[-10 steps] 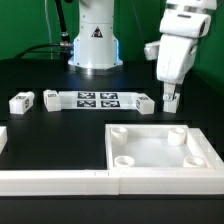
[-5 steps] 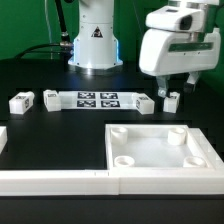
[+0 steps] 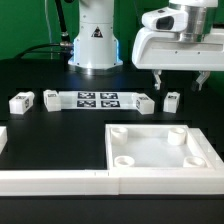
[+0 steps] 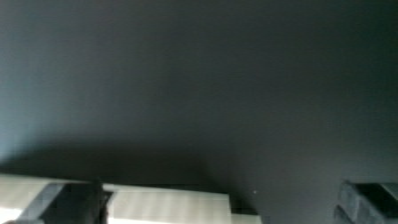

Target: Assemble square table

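The white square tabletop (image 3: pixel 160 148) lies rim-up at the exterior view's front right, with round sockets in its corners. Several short white tagged legs lie on the black table behind it: one (image 3: pixel 22 101) at the far left, one (image 3: pixel 52 98) beside it, one (image 3: pixel 145 102) and one (image 3: pixel 171 100) at the right. My gripper (image 3: pixel 180 82) hangs open above the rightmost leg and touches nothing. In the wrist view the gripper (image 4: pixel 222 205) is open, with dark fingers (image 4: pixel 63 205) at the edges and a blurred white shape (image 4: pixel 160 203) between them.
The marker board (image 3: pixel 97 98) lies between the legs. A long white border rail (image 3: pixel 55 180) runs along the front, and another (image 3: pixel 210 140) lies at the tabletop's right side. The robot base (image 3: pixel 92 45) stands at the back.
My gripper has stayed wide open, turned and shifted a little above the rightmost leg. The leg stays where it was on the table.
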